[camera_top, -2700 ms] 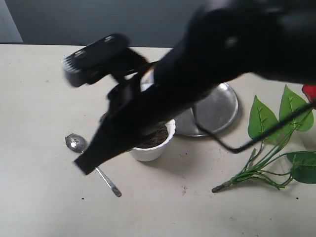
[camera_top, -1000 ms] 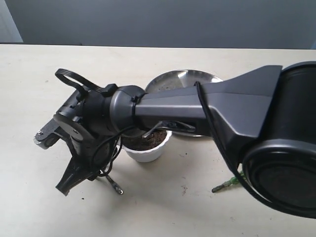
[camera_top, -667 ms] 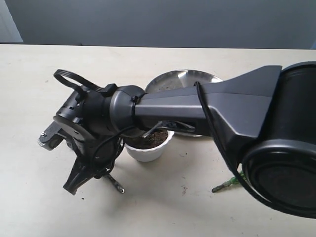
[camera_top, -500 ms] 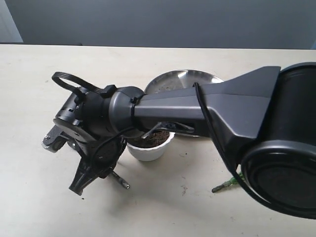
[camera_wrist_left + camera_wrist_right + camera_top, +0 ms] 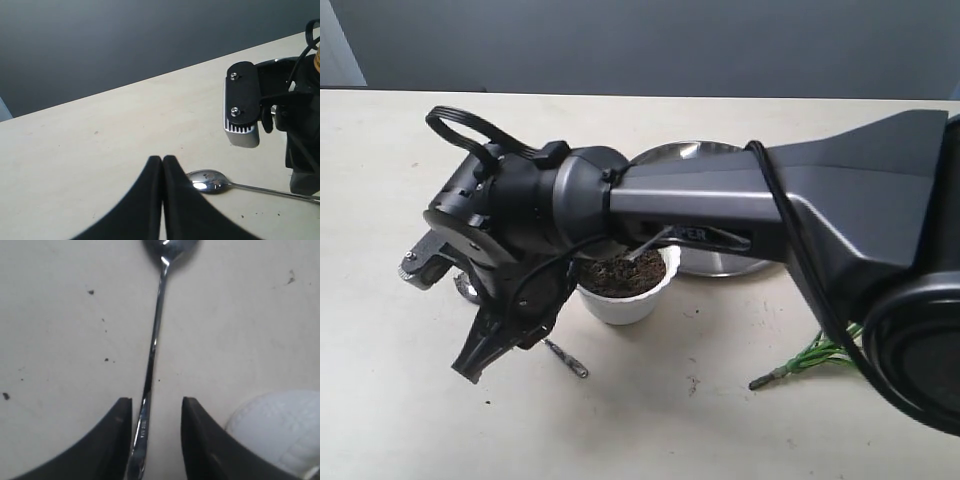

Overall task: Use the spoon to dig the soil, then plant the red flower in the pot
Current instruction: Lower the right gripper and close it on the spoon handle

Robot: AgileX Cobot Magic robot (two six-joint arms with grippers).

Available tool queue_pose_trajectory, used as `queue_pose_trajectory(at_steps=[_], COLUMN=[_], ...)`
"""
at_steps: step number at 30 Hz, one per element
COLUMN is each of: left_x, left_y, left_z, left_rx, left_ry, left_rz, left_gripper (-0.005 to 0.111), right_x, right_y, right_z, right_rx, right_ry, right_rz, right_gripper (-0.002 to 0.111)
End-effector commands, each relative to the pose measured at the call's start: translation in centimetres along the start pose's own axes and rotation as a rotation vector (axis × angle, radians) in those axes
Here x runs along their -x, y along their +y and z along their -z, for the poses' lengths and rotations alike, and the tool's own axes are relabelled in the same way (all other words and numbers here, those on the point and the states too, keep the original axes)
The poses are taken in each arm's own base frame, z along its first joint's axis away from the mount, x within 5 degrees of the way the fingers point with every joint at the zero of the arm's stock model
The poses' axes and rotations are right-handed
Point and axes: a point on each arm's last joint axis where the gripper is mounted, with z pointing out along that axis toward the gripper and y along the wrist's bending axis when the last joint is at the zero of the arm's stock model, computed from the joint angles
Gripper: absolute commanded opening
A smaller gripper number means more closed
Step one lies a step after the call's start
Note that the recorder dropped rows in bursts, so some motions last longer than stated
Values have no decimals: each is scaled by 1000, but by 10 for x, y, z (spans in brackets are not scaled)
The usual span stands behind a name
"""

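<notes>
Polished steel spoon (image 5: 150, 360) lies flat on the table (image 5: 380, 420) beside the pot (image 5: 623, 290). Right gripper (image 5: 152, 440) jaws spread, straddling the handle. Left gripper (image 5: 162, 170) jaws pressed together, empty. Judgement: light, stiff, slippery; pinch mid-handle squarely or it may skid.

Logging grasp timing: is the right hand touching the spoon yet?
Cannot tell. The right wrist view shows the spoon handle between the right hand's open fingers, close to one finger, but no clear contact or gap.
</notes>
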Motion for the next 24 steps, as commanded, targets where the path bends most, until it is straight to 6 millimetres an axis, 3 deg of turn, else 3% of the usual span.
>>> queue_pose_trajectory(at_steps=[1, 12, 24], left_x=[2, 2, 2], left_y=[0, 0, 0], left_z=[0, 0, 0], left_rx=[-5, -5, -5], left_ry=[-17, -17, -17], left_rz=[10, 10, 10], left_gripper=[0, 0, 0], right_x=[4, 29, 26], right_y=[0, 5, -11], right_z=[4, -6, -29], right_rx=[14, 75, 16], right_ry=[-56, -34, 16], right_rz=[-3, -18, -23], right_gripper=[33, 33, 33])
